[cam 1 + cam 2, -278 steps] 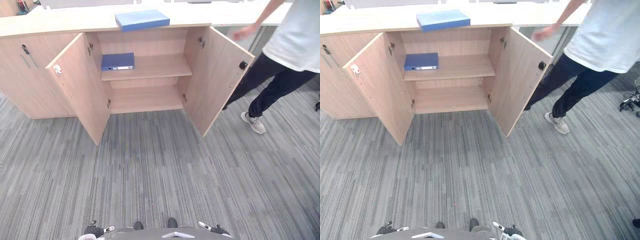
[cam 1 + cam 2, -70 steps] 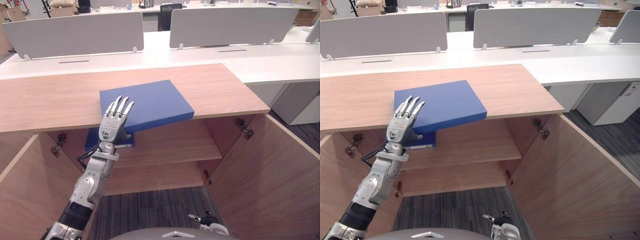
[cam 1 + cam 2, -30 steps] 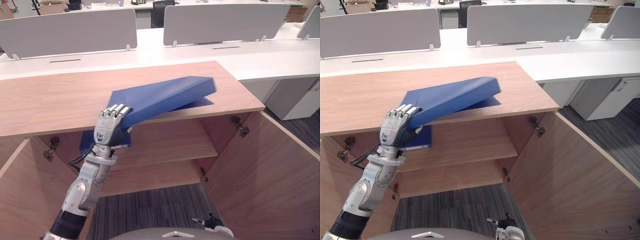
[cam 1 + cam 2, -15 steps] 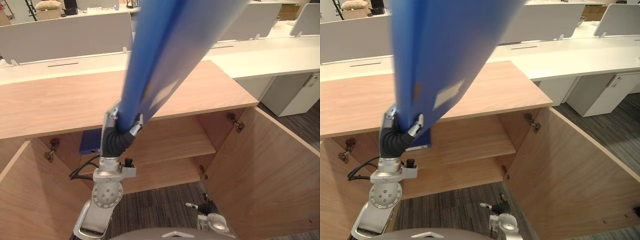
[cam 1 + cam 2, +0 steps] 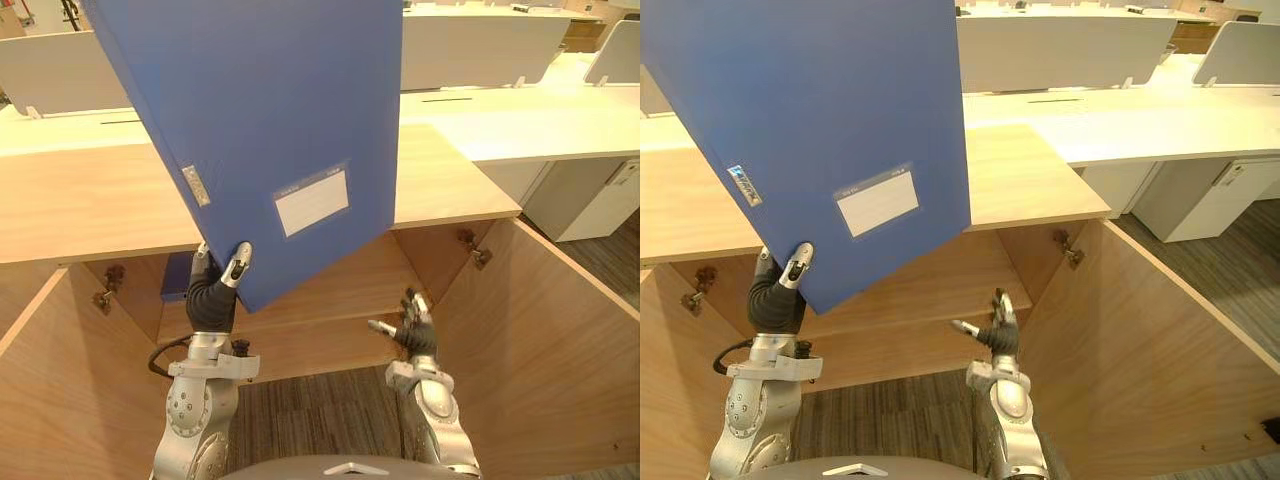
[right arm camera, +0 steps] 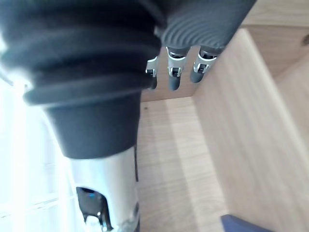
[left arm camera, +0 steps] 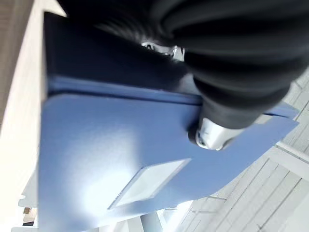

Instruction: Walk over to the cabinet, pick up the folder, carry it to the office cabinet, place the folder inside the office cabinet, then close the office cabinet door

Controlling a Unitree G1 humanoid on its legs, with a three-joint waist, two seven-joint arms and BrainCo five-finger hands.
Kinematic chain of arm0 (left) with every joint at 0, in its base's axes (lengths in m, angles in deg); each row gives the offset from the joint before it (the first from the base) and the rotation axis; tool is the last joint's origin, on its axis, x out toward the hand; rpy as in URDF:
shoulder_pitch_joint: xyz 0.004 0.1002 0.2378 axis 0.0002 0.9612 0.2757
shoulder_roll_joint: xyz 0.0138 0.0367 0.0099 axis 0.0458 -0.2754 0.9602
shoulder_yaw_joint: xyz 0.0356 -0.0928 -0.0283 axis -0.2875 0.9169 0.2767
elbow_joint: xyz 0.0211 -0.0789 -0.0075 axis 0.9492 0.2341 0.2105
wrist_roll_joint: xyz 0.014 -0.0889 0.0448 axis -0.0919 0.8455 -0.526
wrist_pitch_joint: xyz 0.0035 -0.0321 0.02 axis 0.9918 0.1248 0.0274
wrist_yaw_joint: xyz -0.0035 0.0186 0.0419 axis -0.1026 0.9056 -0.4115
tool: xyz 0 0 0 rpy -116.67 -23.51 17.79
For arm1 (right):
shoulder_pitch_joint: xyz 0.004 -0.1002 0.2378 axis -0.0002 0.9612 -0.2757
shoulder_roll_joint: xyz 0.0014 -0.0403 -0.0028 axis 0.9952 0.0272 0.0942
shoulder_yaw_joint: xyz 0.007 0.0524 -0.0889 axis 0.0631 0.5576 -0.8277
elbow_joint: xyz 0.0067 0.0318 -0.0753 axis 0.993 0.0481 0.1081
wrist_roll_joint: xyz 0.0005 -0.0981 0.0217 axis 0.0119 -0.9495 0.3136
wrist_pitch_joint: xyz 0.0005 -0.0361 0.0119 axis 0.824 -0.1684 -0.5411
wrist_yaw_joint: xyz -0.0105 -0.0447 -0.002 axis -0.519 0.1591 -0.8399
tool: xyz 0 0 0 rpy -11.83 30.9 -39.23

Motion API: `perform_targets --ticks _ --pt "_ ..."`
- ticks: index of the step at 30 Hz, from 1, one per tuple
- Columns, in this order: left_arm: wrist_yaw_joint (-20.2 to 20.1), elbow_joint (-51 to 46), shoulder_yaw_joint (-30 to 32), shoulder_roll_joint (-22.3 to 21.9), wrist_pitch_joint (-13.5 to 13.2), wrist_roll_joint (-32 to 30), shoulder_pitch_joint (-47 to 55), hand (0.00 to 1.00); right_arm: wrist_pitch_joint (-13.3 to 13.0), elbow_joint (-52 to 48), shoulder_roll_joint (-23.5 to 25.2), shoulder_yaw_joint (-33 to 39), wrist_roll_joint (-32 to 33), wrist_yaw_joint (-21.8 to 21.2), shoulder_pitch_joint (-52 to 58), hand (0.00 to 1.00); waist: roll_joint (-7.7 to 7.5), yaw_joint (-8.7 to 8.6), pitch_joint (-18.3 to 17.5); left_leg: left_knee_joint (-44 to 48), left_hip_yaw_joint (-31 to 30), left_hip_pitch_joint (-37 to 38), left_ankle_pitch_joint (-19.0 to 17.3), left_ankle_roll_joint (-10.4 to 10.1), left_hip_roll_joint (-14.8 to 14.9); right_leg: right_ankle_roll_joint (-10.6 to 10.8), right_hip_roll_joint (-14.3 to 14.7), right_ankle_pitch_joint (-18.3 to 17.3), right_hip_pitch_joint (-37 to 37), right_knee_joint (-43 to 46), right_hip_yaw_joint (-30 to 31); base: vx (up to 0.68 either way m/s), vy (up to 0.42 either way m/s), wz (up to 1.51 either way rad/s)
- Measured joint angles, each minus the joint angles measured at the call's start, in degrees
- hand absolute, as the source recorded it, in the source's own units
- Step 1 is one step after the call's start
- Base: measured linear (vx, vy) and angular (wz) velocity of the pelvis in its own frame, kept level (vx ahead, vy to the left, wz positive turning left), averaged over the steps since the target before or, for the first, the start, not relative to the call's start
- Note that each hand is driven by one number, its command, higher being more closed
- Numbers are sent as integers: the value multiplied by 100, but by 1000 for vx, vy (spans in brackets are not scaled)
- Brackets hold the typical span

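Folder [image 5: 260,110]: blue, large, with a white label pocket [image 5: 312,201] on its face. It is held upright and tilted in the air over the front edge of the cabinet [image 5: 90,205] top.
Left hand [image 5: 212,297]: thumb and fingers clamped on the folder's lower corner.
Right hand [image 5: 414,333]: fingers loosely spread, holding nothing, raised before the cabinet's open front, near the right door [image 5: 540,340].
Second blue folder [image 5: 175,278]: lies at the left end of the upper shelf [image 5: 340,290], partly hidden behind the left hand.

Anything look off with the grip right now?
The folder stands nearly upright and tilted, pinched at just one bottom corner by the left hand. The right hand is open below, apart from it.
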Motion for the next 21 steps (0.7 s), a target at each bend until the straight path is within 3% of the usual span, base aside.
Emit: perform_targets --ticks 9,15,21 --pt "-100 302 673 -106 57 -4 -8 100 -445 -1831 -48 19 2 -353 -157 0 -45 -4 43 0 73 36 -9 -5 -16 6 -10 30 -12 -19 81 -6 10 -3" --pt "-226 608 734 -110 59 40 -36 100 -545 -2156 -226 39 86 -533 -502 0 -44 -14 50 1 93 39 -22 -25 -17 3 -10 35 -22 -26 93 0 0 0" --pt "-603 670 727 -101 60 102 -155 100 -549 -2153 -567 19 437 -862 -907 0 -8 -1 78 32 94 7 -12 -9 -19 4 -9 72 -24 -68 93 0 0 0"
